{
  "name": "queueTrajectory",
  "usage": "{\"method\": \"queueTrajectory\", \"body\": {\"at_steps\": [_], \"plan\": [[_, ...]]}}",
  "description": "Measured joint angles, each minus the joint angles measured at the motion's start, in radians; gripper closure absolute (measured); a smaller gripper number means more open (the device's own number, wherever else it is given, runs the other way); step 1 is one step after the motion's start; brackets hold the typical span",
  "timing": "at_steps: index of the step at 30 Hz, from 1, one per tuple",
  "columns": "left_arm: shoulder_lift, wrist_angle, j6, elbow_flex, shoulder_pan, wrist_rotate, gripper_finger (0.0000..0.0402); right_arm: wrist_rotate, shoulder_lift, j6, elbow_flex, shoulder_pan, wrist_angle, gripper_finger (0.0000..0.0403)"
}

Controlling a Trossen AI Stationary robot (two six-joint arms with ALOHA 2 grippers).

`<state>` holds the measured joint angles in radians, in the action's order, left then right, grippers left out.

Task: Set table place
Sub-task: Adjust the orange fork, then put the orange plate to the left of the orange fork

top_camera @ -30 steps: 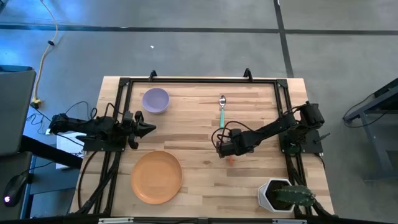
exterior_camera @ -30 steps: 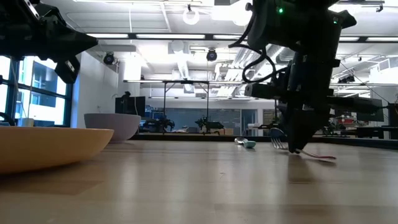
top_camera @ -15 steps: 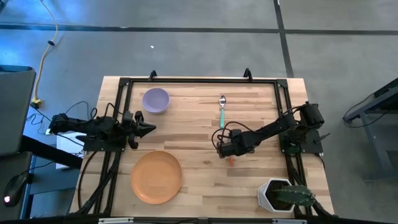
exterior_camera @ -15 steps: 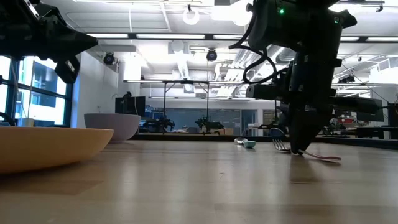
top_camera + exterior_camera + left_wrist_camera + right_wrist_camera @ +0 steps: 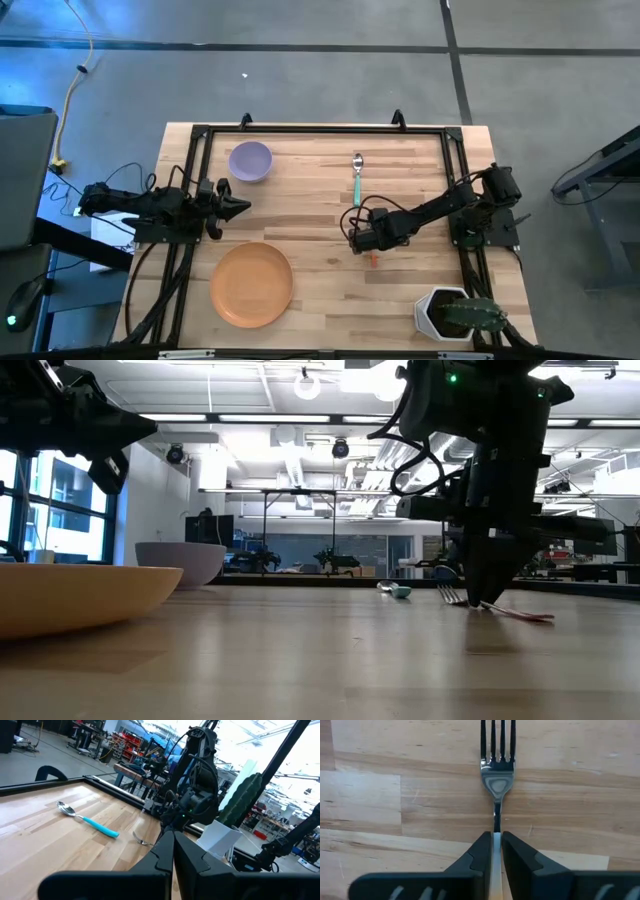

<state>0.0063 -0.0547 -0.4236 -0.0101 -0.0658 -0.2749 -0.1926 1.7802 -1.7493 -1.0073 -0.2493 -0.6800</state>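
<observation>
The right hand [image 5: 357, 238] sits low over the middle of the desk [image 5: 320, 205], opening around the neck of the fork [image 5: 496, 775], whose tines lie flat on the wood; most of its orange handle is hidden under the hand; the spoon [image 5: 357, 175] lies just beyond, apart; open wood stretches between them and the plate [image 5: 251, 284] near the front edge; the bowl [image 5: 250, 161] sits by the far rail; the left hand [image 5: 236, 207] waits at the left rail, fingers pressed together, holding nothing; the plant pot [image 5: 445, 314] stands at the front right corner.

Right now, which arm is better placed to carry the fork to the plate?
The right. Its claw is already around the fork, while the left claw waits at the table's left edge.
</observation>
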Motion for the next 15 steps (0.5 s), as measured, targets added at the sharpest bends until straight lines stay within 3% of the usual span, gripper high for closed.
{"method": "queueTrajectory", "body": {"at_steps": [9,15], "plan": [[0.0,0.0,0.0,0.0,0.0,0.0,0.0401,-0.007,-0.026,0.005,-0.017,0.0,-0.027,0.034],[0.0,0.0,0.0,0.0,0.0,0.0,0.0401,-0.112,-0.049,0.112,-0.228,0.001,-0.227,0.0338]]}}
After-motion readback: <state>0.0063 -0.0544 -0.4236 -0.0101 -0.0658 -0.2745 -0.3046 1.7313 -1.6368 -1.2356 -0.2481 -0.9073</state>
